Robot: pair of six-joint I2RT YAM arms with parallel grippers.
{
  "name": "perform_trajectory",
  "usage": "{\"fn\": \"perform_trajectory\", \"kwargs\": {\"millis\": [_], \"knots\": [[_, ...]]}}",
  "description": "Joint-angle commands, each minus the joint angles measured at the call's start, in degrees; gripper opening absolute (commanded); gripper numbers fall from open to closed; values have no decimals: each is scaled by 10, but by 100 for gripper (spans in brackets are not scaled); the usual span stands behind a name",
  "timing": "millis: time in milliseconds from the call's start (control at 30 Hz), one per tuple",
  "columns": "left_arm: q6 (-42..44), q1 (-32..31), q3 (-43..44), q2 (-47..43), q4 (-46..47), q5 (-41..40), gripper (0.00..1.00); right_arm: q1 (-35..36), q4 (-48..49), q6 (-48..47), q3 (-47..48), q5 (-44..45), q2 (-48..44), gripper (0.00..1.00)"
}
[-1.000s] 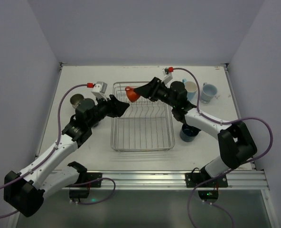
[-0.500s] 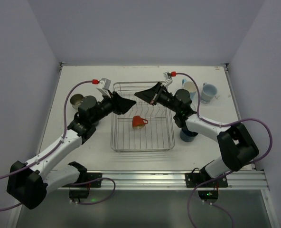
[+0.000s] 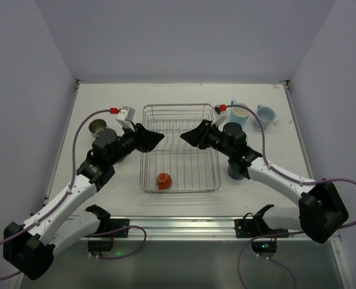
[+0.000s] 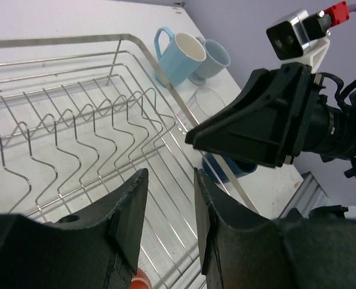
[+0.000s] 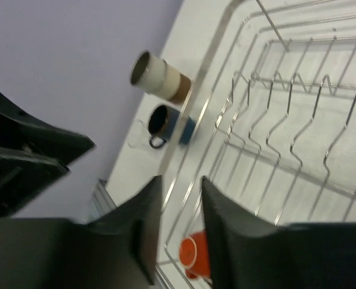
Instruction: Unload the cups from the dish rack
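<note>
The orange mug (image 3: 163, 180) looks hard, glazed and slick, light yet chippable, best pinched across its rim or handle; it lies at the near edge of the dish rack (image 3: 179, 106), the only cup visible inside; left gripper (image 3: 159, 137) and right gripper (image 3: 186, 136) hover slightly parted, empty

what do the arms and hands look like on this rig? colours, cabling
The left arm and right arm have white links with black joints. The left hand and right hand are black, with wedge-shaped fingers. A purple cable with a red connector runs to each silver wrist camera.
</note>
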Motion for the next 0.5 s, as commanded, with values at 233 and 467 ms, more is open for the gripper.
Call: {"fn": "perform_trajectory", "kwargs": {"millis": [233,467], "knots": [[92,-3,23,-135,-165,-86,43,174,-327,-210,77,126,-11,87],[134,-3,56,-183,-220,-136,46,256,-455,-246,199,213,100,99]]}}
